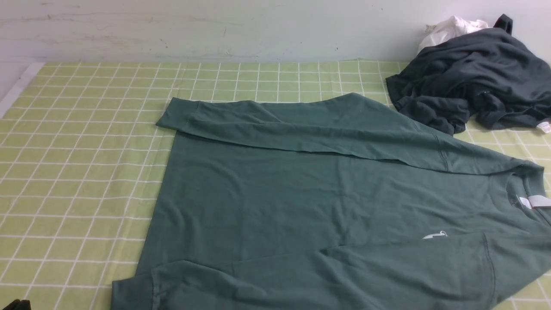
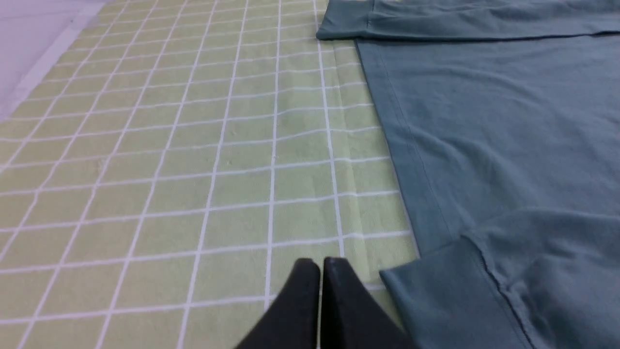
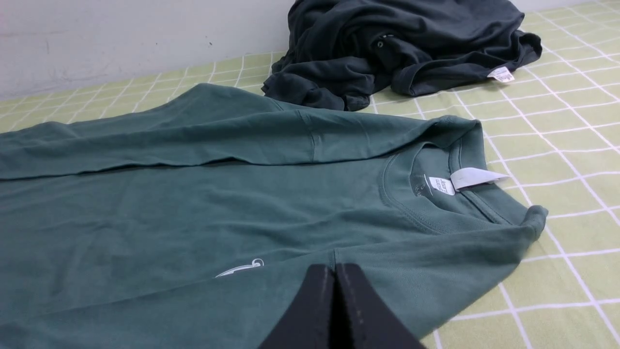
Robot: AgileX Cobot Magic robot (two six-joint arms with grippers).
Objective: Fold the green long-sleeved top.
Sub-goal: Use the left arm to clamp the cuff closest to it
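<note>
To fold the green long-sleeved top neatly, grab two corners together and lift evenly.
Spread flat and sideways on the green checked tablecloth, neck to the right, hem to the left, with both sleeves already laid across the body. Probably time to bring hem over to neck. Open wide first, pinch only the top and not the tablecloth, then keep the sleeves tucked and press flat. Left gripper: pressed together, empty, low over bare tablecloth just beside the near cuff. Right gripper: pressed together too, holding nothing, pointing over the near shoulder beside the small white logo; not touching it.
</note>
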